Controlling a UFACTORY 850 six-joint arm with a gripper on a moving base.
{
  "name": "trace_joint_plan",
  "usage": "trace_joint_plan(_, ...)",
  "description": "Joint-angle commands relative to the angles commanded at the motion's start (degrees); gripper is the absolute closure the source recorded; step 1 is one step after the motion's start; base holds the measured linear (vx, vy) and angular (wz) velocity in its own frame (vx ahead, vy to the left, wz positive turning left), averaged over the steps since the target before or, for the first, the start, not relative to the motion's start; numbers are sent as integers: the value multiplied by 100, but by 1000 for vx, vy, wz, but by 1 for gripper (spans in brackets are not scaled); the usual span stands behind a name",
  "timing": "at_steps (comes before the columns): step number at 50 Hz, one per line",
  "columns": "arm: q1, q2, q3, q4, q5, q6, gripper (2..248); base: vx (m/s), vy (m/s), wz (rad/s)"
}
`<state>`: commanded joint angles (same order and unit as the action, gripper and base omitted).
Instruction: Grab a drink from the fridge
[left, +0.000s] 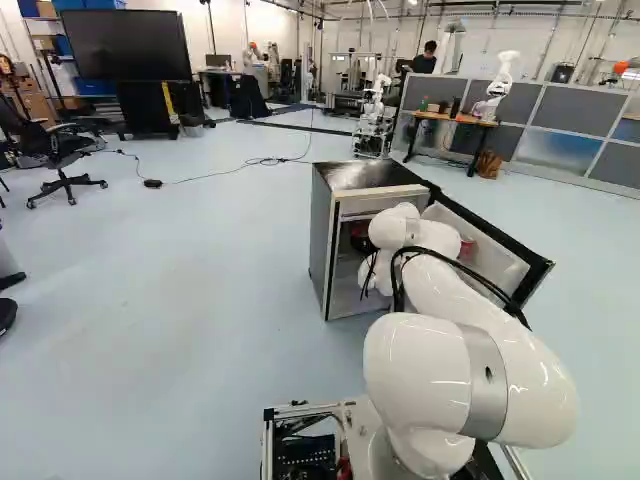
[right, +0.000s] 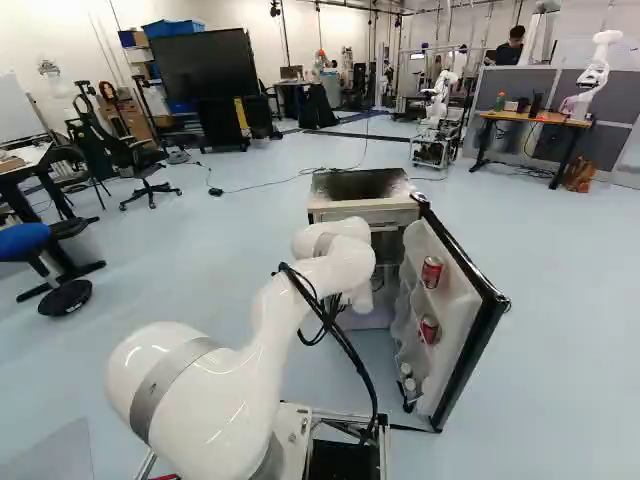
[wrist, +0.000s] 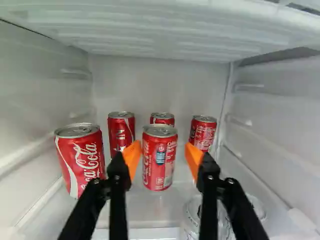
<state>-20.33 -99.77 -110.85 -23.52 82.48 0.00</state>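
Gripper wide, empty. Target, judged: the middle red can, upright, long axis vertical, in the fridge right of centre in the left base view. It lies straight ahead on the gripper's centreline, visible gap each side; whether already between the tips, cannot tell. Next, probably: advance level, close across its sides.
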Motion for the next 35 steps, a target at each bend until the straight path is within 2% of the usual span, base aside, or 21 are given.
trace_joint_plan(1, 0, 0, 0, 0, 0, 0, 95, 0, 0, 0)
trace_joint_plan(2, 0, 0, 0, 0, 0, 0, 133, 0, 0, 0)
trace_joint_plan(6, 0, 0, 0, 0, 0, 0, 133, 0, 0, 0)
trace_joint_plan(7, 0, 0, 0, 0, 0, 0, 161, 0, 0, 0)
trace_joint_plan(12, 0, 0, 0, 0, 0, 0, 161, 0, 0, 0)
trace_joint_plan(13, 0, 0, 0, 0, 0, 0, 170, 0, 0, 0)
trace_joint_plan(24, 0, 6, 6, 0, 0, 0, 172, 0, 0, 0)
trace_joint_plan(35, 1, 193, 199, 0, 0, 0, 172, 0, 0, 0)
